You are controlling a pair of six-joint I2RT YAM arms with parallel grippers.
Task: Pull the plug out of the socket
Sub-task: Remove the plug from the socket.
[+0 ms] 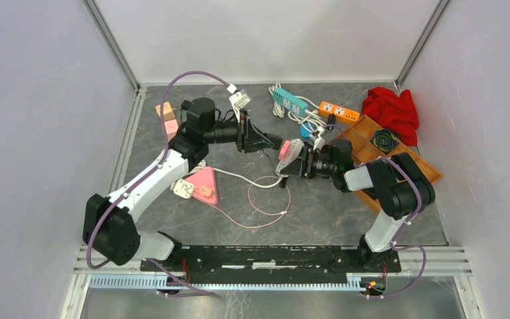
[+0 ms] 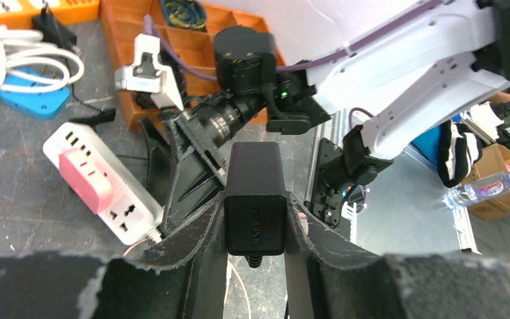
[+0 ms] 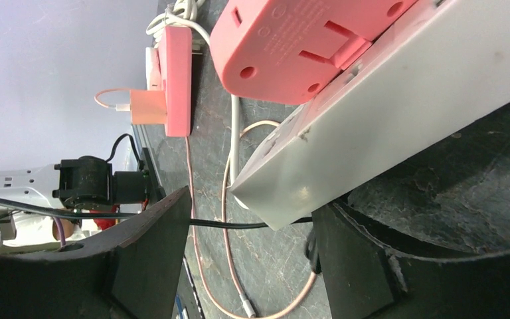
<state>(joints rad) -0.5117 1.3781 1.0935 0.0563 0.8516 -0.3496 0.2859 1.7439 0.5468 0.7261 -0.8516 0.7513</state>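
**One plug free of its socket**

My left gripper point(image 2: 255, 214) is clamped on the black adapter point(image 2: 255, 174), which it holds clear of the pink-and-white power strip point(image 2: 99, 186). My right gripper point(image 3: 252, 220) is spread wide, with the strip gripped between its fingers. I judge the pull done; only setting down remains.

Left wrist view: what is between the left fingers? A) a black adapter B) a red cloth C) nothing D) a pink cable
A: the black adapter is pinched between the left fingers, apart from the white and pink power strip.
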